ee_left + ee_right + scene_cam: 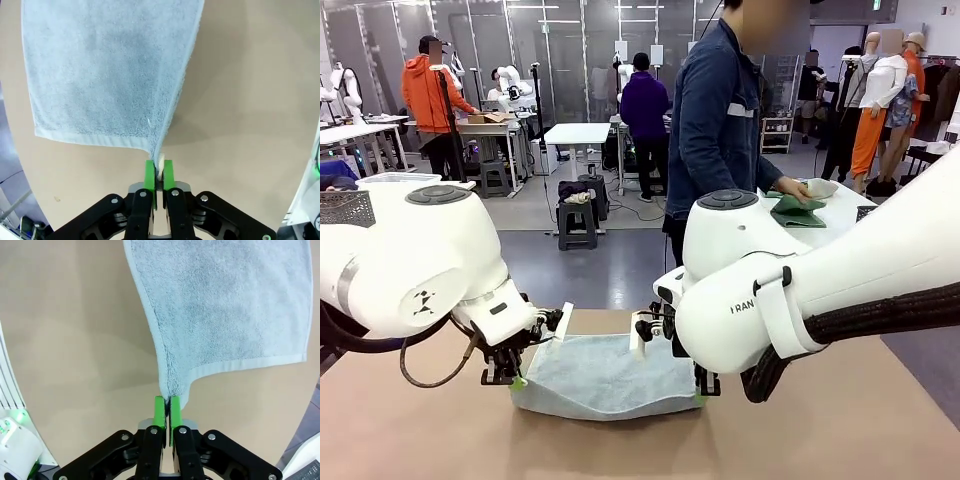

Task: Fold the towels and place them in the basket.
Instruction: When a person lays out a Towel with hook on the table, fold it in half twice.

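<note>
As left gripper (510,380) and right gripper (701,393) clamp shut on near corners, light blue towel (605,372) stretches between them, sagging onto table (840,430). Fold looks barely begun; green towel (798,210) far beyond, under person's hand (790,188); nothing stowed yet.

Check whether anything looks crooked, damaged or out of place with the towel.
Nothing stands out. The blue towel lies on the table, with one near corner pinched in the left gripper and the other in the right gripper. The edge between them sags slightly, which is normal for soft cloth. No tears or spills show.
</note>
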Tool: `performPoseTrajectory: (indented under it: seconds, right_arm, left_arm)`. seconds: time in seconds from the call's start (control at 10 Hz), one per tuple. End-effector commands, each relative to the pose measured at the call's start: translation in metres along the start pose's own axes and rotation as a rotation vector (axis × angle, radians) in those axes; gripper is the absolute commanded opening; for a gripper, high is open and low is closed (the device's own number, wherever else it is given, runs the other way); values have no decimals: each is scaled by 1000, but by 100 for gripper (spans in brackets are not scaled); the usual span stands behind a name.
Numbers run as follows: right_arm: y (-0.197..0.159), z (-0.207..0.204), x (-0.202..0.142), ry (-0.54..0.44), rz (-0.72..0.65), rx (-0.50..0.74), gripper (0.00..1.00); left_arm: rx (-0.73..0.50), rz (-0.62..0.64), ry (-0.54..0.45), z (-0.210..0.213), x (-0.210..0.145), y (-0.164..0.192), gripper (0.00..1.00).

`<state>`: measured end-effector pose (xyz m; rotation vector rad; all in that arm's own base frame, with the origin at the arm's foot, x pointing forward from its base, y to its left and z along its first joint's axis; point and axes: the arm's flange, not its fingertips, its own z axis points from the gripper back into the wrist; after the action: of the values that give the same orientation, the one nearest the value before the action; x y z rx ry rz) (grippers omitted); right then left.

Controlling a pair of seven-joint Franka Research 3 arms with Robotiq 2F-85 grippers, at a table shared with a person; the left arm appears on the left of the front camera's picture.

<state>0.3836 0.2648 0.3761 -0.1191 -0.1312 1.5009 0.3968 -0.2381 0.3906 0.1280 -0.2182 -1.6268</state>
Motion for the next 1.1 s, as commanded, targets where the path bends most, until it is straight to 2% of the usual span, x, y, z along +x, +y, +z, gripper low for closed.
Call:
performPoseTrajectory:
  seconds: [0.0,0.6,1.0]
  right_arm:
    - [-6,-5,3,16,-8,1,5]
    - [0,-2,1,2,1,4,5]
    - [-29,13,-5,-31,19,-30,5]
  left_arm:
    - [-3,-8,-6,-2,1,-4,7]
    - [-3,-5,1,-1,1,-2,8]
    - [-11,-39,-23,17,2,33,8]
